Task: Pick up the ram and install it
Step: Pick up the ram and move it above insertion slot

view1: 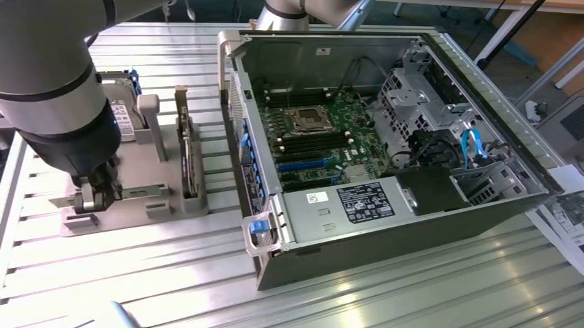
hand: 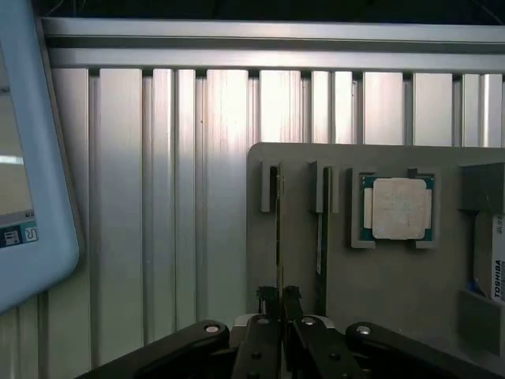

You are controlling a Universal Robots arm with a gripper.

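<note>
The ram [hand: 278, 229] is a thin green stick seen edge-on, lifted out of its slot in the grey holder [hand: 379, 316]. My gripper [hand: 278, 297] is directly over it, with the black fingers [hand: 267, 298] closed against both sides of the stick's edge. A second thin stick [hand: 322, 229] stands in the neighbouring slot. In the exterior view my gripper [view1: 94, 197] is above the grey holder [view1: 137, 205] on the exterior view's left, well apart from the open computer case [view1: 383, 137]. The motherboard [view1: 319, 143] inside has dark memory slots beside the processor socket [view1: 306, 119].
A square silver processor chip [hand: 398, 207] lies in a pocket of the holder. A hard drive [hand: 497, 260] sits at its edge. A taller green card [view1: 187, 160] stands upright between holder and case. A pale blue-rimmed object [hand: 31, 158] is nearby. Everything rests on a ribbed aluminium table [view1: 365, 294].
</note>
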